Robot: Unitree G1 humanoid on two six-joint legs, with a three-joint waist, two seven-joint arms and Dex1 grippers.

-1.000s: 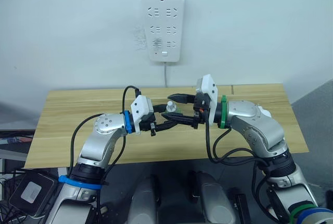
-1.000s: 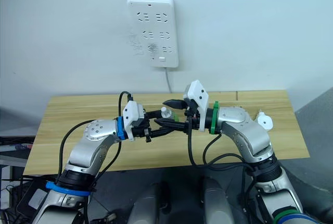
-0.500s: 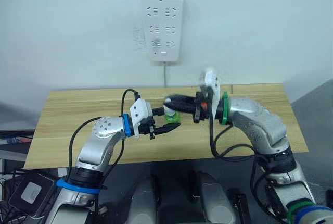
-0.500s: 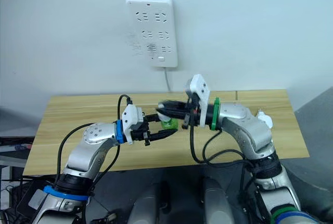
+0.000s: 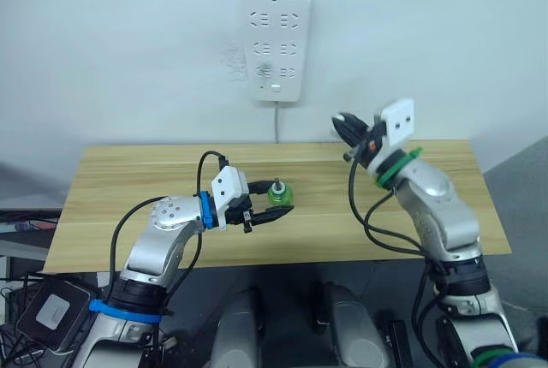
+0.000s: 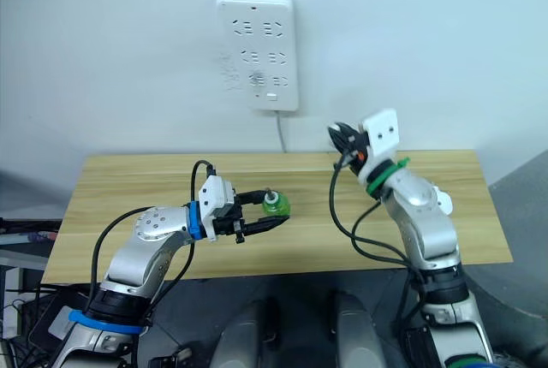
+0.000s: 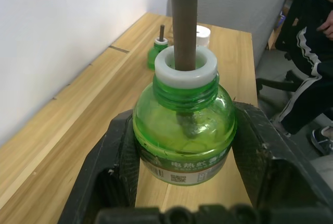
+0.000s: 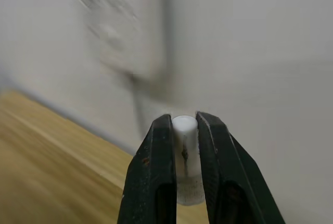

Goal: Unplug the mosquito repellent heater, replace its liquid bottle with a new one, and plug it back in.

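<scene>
The bottle (image 7: 184,130) is glossy see-through green plastic with a smooth white plastic collar (image 7: 185,67) and a matt brown wick (image 7: 184,23). Under it, the table (image 5: 128,197) is pale wood-grain. The power strip (image 5: 274,38) is smooth white plastic.

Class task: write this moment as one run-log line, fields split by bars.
left gripper: shut on green bottle, wick up | right gripper: raised toward wall, shut on small white piece | power strip: sockets empty

Light: bright, even — soft shadows | Blur: right wrist background smeared — elsewhere sharp
</scene>
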